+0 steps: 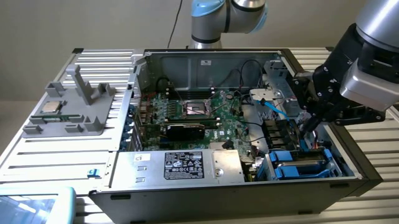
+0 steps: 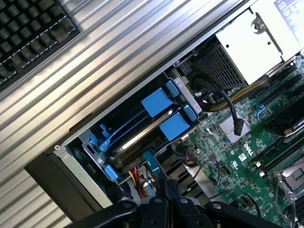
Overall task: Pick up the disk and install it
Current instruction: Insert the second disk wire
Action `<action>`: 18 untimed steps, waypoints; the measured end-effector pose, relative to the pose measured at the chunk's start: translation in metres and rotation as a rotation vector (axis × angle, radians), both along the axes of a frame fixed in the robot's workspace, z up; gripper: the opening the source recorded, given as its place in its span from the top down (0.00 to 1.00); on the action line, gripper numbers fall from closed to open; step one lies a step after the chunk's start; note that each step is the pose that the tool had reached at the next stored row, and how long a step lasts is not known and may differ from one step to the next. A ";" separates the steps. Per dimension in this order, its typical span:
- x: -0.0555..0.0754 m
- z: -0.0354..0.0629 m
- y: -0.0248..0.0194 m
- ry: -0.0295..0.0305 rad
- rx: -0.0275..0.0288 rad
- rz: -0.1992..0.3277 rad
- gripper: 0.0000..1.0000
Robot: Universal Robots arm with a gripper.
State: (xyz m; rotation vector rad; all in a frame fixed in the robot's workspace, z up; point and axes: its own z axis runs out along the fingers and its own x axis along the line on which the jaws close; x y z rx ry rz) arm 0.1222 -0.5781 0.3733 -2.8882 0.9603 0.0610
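Disk drives in blue frames [image 1: 298,164] sat side by side in the bay at the near right corner of the open computer case [image 1: 187,196], as the exterior view showed it; from the wrist view two blue tabs [image 2: 156,102] stood at the bay's mouth with a silver edge running between the frames. Which of them was the task's disk could not be told. The claw [image 1: 309,125] hung over the right side of the case, just above that bay, its fingers drawn fully together with nothing between them. In the wrist view its dark tips [image 2: 168,190] met over red and blue wires beside the bay. A green circuit board [image 1: 199,112] filled the middle of the case, and a silver box with a black label [image 1: 184,165] lay along the near wall. On the ribbed table to the exterior view's left stood a grey stand [image 1: 74,109] bearing a small square chip [image 1: 52,107].
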 end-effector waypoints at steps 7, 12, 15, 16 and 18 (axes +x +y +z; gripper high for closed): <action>0.000 0.0001 -0.0001 -0.0231 0.0005 0.124 0.89; 0.000 0.0000 0.0000 -0.0330 0.0011 0.215 0.89; 0.000 0.0000 0.0000 -0.0383 0.0014 0.269 0.89; 0.000 0.0001 0.0000 -0.0399 0.0015 0.288 0.89; 0.000 0.0000 0.0000 -0.0434 0.0022 0.324 0.89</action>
